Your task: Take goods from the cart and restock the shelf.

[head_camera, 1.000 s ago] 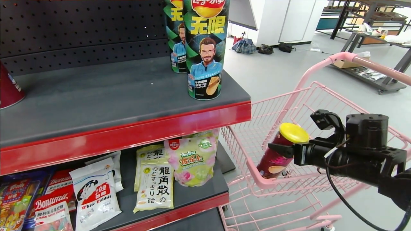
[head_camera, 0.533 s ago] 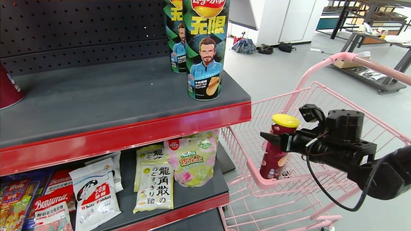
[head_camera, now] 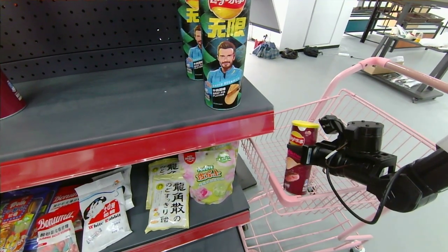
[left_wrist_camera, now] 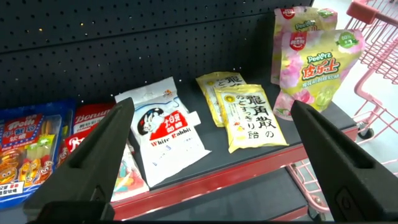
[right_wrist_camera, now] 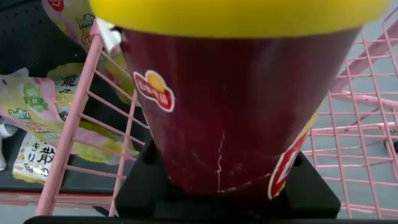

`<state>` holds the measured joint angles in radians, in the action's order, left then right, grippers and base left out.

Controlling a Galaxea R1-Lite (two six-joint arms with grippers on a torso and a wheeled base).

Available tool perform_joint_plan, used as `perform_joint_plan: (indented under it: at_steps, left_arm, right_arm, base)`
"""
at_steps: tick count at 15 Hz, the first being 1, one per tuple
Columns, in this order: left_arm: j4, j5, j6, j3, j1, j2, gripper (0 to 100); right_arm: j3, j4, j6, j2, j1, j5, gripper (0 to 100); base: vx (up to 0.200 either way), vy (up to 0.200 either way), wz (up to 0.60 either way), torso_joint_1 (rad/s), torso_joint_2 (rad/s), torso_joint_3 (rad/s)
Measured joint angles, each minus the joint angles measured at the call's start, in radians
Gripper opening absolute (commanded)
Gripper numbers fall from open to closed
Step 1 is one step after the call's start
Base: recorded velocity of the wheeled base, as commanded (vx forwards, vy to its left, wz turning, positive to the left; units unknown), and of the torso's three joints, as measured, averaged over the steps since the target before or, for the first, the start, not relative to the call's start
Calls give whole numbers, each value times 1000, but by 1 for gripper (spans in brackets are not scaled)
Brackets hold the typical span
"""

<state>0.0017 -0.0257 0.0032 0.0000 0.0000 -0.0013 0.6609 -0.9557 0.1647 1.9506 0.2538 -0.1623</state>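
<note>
Dark red with a yellow lid, the chip can [head_camera: 298, 175] stands upright in your right gripper [head_camera: 311, 138]. The gripper is clamped on the can's upper half, one finger on the near side and one behind it. Gripper and can are inside the upper basket of the pink cart [head_camera: 374, 61], and the can's base is below the gripper, close to the basket's front rim. You cannot tell whether the base touches the wire.

Up and to the left of that gripper is the grey shelf [head_camera: 105, 105] with a red front edge. Two tall green chip cans [head_camera: 224, 52] stand at the shelf end nearest the gripper.

Your left gripper [left_wrist_camera: 211, 104] is spread wide and holds nothing. It faces the lower shelf. Ahead of it, between its fingers, lie a white candy bag [left_wrist_camera: 165, 127] and yellow bags [left_wrist_camera: 252, 115]. Pink and green pouches [left_wrist_camera: 317, 62] stand towards its cart side.
</note>
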Motion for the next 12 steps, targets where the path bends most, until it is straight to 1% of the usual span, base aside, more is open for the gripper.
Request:
perform_joint_plan:
  at_steps: [2,4,8,10,12]
  left_arm:
    - [0,0,0,0,0,0,100]
    - [0,0,-1,0,0,0,100]
    - [0,0,-1,0,0,0,100]
    - [0,0,-1,0,0,0,100]
    - [0,0,-1,0,0,0,100]
  right_arm:
    - [15,27,-21,-46,-4,1,0]
    - [76,117,-62,-127,-20,0,0]
    - [199,465,-117,-381,-44,17,0]
    - [194,553,-136,-529,-47,58,0]
    - [131,633,-156,-692,-51,99,0]
  base:
    - [0,0,0,0,0,0]
    - [0,0,0,0,0,0]
    - [0,0,0,0,0,0]
    - [0,0,0,0,0,0]
    - [0,0,0,0,0,0]
